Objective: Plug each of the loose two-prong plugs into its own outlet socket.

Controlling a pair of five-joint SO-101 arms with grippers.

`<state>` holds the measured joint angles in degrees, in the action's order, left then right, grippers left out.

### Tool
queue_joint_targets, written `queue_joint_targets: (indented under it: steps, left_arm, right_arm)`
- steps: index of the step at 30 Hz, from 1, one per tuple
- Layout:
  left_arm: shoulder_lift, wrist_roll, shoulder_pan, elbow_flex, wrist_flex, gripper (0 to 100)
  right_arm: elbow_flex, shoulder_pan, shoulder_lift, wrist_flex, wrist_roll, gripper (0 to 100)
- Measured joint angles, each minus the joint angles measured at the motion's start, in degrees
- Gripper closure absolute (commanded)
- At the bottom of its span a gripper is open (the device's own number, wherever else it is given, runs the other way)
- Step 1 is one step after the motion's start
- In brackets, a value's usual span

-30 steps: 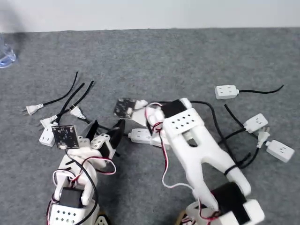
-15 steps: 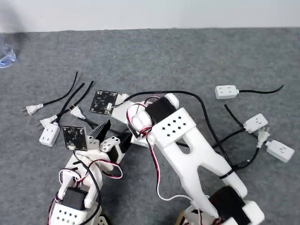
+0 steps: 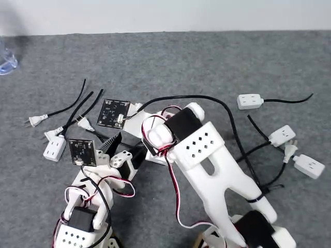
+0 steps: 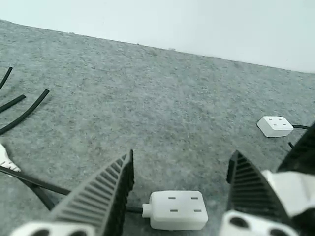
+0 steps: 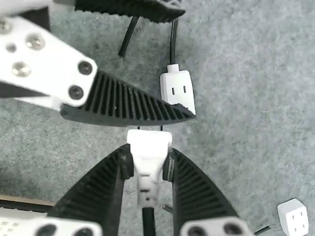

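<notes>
My right gripper [image 5: 147, 152] is shut on a white two-prong plug [image 5: 147, 172], whose black cable [image 3: 207, 99] runs back between the fingers. Just beyond the plug lies a white outlet socket [image 5: 177, 91]. One finger [image 5: 123, 105] of the left arm's gripper crosses between plug and socket. My left gripper [image 4: 182, 160] stands open low over the carpet, with that socket [image 4: 177, 210] lying between its fingers. In the high view the left gripper [image 3: 124, 147] sits at the centre left, right beside the right arm's wrist.
Loose plugs [image 3: 33, 121] [image 3: 85, 124] and an outlet [image 3: 53, 149] lie at the left. More outlets [image 3: 250, 101] [image 3: 282, 135] [image 3: 309, 166] and a plug [image 3: 289, 150] lie at the right. The grey carpet beyond is bare up to the white wall.
The right arm has swung left with the plug, the wrist camera's cable lifting into an arc. The left gripper shifted a little to the right. Little moved in the last half second.
</notes>
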<state>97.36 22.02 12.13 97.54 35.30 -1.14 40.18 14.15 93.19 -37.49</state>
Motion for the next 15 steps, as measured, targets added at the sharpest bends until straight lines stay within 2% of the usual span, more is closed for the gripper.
queue_joint_targets:
  steps: [15]
  left_arm:
    - [-0.09,0.0,-1.41,0.0,1.05,71]
  right_arm:
    - [1.58,0.0,0.18,-2.73,1.67,99.1]
